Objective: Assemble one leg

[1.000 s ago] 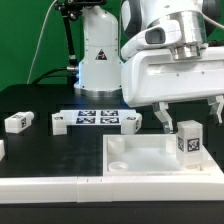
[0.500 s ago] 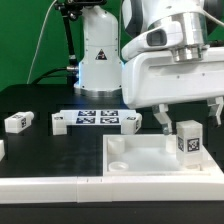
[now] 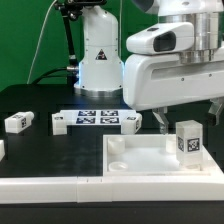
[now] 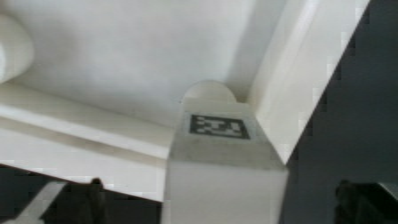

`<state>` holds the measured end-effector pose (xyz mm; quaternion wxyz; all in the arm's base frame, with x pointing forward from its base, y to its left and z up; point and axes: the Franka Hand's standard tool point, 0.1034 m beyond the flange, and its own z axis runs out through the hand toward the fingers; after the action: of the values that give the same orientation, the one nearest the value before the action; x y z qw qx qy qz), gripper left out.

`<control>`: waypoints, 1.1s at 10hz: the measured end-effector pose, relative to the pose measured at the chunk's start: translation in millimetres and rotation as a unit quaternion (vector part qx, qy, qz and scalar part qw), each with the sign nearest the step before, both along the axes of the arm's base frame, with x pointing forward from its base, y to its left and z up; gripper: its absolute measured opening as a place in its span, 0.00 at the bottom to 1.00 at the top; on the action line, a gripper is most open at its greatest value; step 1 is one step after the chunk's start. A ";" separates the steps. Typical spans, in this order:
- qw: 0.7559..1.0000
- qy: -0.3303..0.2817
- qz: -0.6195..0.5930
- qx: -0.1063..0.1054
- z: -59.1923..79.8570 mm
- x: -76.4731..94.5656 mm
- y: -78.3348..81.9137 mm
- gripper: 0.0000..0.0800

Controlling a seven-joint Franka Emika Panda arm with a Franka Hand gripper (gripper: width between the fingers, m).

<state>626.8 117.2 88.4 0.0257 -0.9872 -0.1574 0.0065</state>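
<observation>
Here, largest first.
Panel (image 3: 140, 160): white slab at the table front; the wrist view shows only one corner of it.
Gripper (image 3: 190, 118): spread wide, empty, fingers clear of the leg.
Leg (image 3: 188, 141): upright on the panel, at the exterior view's right; its tag (image 4: 217, 126) shows in both views.

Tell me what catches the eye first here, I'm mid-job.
The white tool hangs open over the leg, which stands upright on the white panel at the exterior view's right. A similar loose peg lies on the black table at that view's left.
</observation>
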 end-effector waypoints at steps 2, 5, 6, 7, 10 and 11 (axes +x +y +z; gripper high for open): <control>1.000 -0.004 0.000 0.001 -2.7 2.3 -0.5 0.81; 1.000 -0.018 0.001 0.004 -9.4 0.9 0.4 0.78; 1.000 -0.018 0.001 0.004 -9.1 1.1 0.3 0.78; 1.000 -0.018 0.001 0.004 -9.2 1.1 0.3 0.55; 1.000 -0.017 -0.018 0.004 -9.3 1.0 0.6 0.36; 0.999 -0.016 -0.035 0.005 -9.3 0.9 1.0 0.36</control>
<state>627.8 118.1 79.2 0.0280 -0.9920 -0.1230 -0.0110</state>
